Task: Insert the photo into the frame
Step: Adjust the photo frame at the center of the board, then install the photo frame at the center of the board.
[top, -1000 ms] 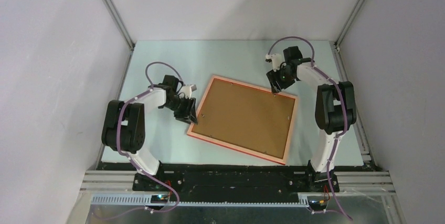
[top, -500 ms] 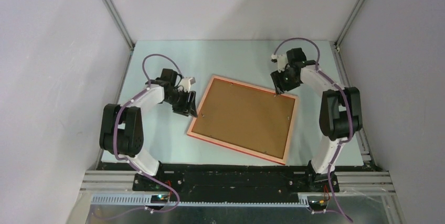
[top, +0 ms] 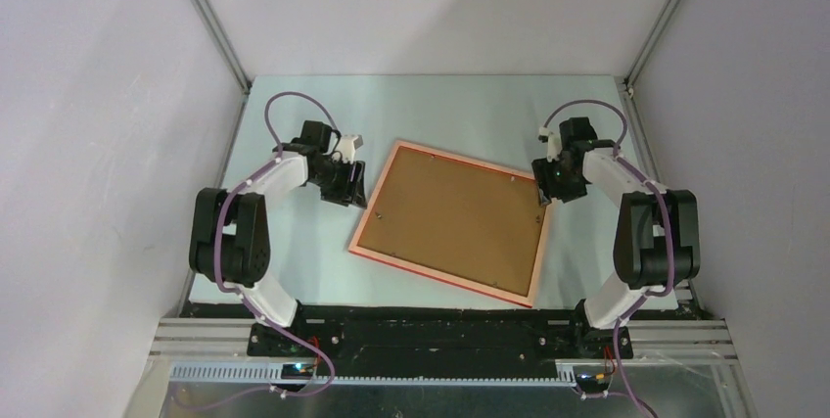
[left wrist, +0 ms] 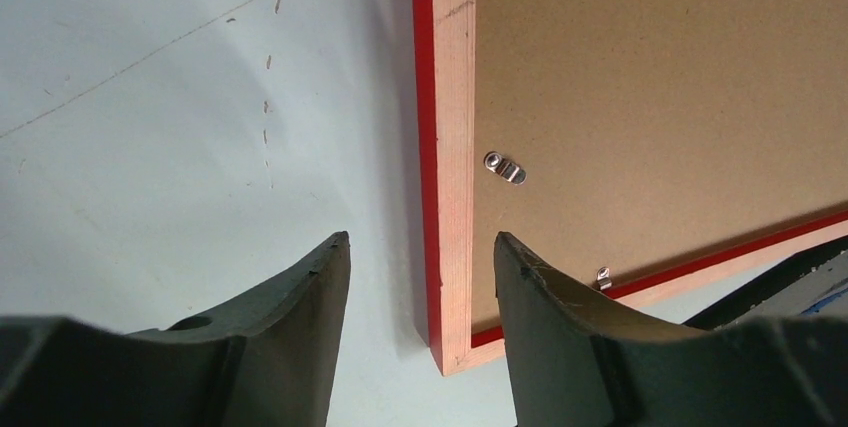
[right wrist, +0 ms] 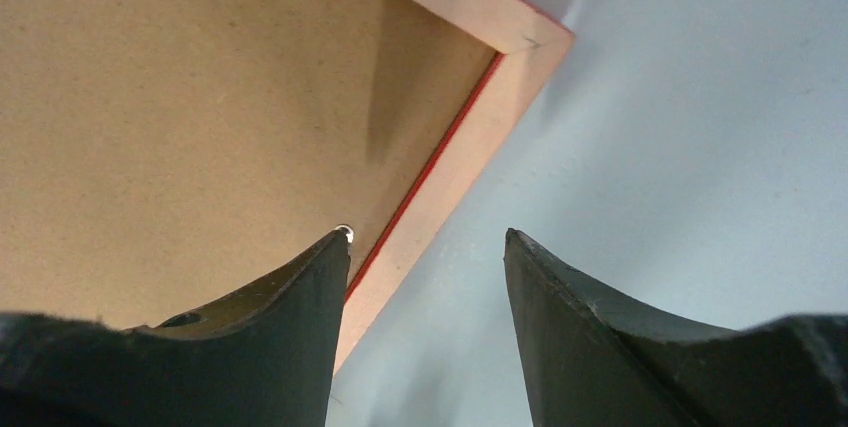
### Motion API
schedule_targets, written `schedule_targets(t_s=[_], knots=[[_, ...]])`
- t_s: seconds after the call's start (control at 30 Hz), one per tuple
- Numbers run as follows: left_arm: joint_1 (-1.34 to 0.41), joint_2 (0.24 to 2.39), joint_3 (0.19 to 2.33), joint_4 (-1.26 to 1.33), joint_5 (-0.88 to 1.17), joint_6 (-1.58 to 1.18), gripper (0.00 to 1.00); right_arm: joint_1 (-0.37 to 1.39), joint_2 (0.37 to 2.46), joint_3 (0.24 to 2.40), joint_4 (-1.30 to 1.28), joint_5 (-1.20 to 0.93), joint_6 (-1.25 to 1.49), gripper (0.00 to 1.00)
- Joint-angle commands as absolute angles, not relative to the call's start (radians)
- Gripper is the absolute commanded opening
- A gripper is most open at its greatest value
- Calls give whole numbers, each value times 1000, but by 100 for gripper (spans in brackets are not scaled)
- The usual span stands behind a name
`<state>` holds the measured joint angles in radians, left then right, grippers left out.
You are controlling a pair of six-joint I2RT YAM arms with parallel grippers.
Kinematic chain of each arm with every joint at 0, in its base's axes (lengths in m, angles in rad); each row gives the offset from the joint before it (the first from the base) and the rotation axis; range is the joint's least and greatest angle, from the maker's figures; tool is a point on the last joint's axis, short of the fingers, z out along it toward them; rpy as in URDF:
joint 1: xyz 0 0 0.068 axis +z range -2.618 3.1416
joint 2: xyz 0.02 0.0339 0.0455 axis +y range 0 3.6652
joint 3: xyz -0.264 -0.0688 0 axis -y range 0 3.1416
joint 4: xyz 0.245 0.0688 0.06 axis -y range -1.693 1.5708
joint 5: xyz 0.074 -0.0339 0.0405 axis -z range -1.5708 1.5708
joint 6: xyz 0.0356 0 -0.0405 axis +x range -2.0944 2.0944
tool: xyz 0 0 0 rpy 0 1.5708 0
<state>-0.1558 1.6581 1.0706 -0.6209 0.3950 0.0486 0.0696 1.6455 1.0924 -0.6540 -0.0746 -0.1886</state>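
Top external view: the frame (top: 544, 242) lies flat and face down on the pale table (top: 294, 115), turned slightly so that its far left corner points away from the arms. Its plain brown backing board (top: 455, 217) faces up, and the photo cannot be seen. The left gripper (top: 352, 193) hangs at the frame's left rail, about midway along. The right gripper (top: 541, 193) sits at the far right corner.

In the left wrist view, the two dark fingers stand apart with the red-edged wooden rail running between them. One tip is over bare table and the other over the board side, with daylight on either side of the rail and nothing pinched. A small metal clip (left wrist: 505, 168) sits on the board just inside that rail.

In the right wrist view, the fingers are likewise spread and gripping nothing. One tip is over the board beside the rail and the other over bare table, with the mitred corner just beyond.

A broad band of bare table lies on the far side of the frame, with broad strips to its left and right. The frame's near right corner comes close to the table's near edge, between the two arm bases.
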Motion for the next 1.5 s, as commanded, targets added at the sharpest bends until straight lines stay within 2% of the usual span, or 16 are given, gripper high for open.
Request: schedule_targets(t_s=[0.0, 0.23, 0.43, 0.7, 0.97, 1.17, 1.47], knots=[[-158, 1658, 1092, -592, 393, 35, 59, 33, 1661, 1095, -629, -69, -143, 62], [-158, 1658, 1084, -585, 406, 28, 59, 10, 1733, 1116, -611, -88, -129, 57], [-160, 1658, 1075, -578, 415, 25, 59, 9, 1777, 1141, -609, -128, -118, 49], [-160, 1655, 1067, -573, 418, 21, 59, 9, 1839, 1213, -622, -181, -106, 25], [-172, 1661, 1069, -566, 391, 8, 61, -19, 1939, 1344, -642, -241, -106, 11], [-198, 1675, 1068, -556, 368, 8, 66, -15, 2004, 1437, -639, -278, -99, 7], [-297, 1723, 1082, -554, 264, -13, 67, -2, 2004, 1434, -615, -287, -101, 5]])
